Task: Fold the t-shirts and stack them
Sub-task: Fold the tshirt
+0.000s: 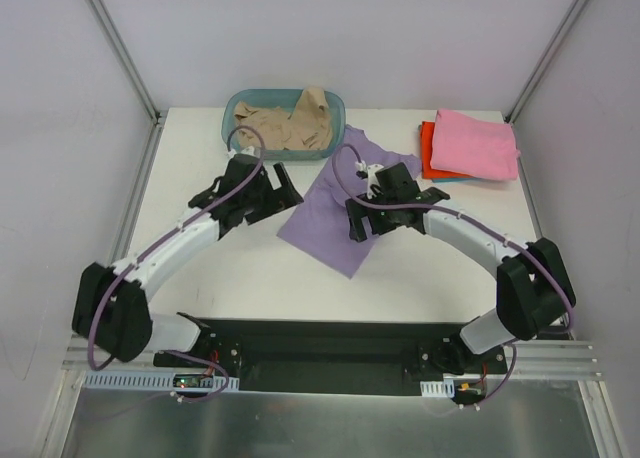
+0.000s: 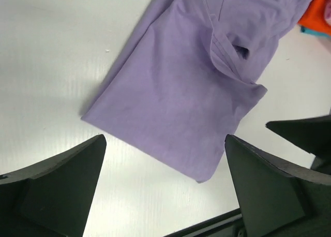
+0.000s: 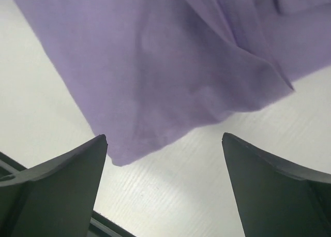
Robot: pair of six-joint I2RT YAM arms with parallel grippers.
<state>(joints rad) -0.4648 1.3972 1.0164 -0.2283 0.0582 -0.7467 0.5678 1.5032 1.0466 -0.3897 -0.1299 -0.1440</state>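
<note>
A lavender-purple t-shirt (image 1: 335,208) lies partly folded on the white table between my arms; it also shows in the left wrist view (image 2: 191,92) and the right wrist view (image 3: 170,66). My left gripper (image 1: 282,190) is open and empty just left of it. My right gripper (image 1: 352,221) is open and empty over its right side. A folded pink t-shirt (image 1: 478,143) lies on a folded orange-red one (image 1: 428,150) at the back right. A crumpled beige t-shirt (image 1: 290,126) sits in the basket.
The translucent teal plastic basket (image 1: 232,108) stands at the back centre-left. A teal edge shows under the pink and orange-red stack. The enclosure walls and metal posts close in the table. The black base plate (image 1: 320,353) runs along the near edge.
</note>
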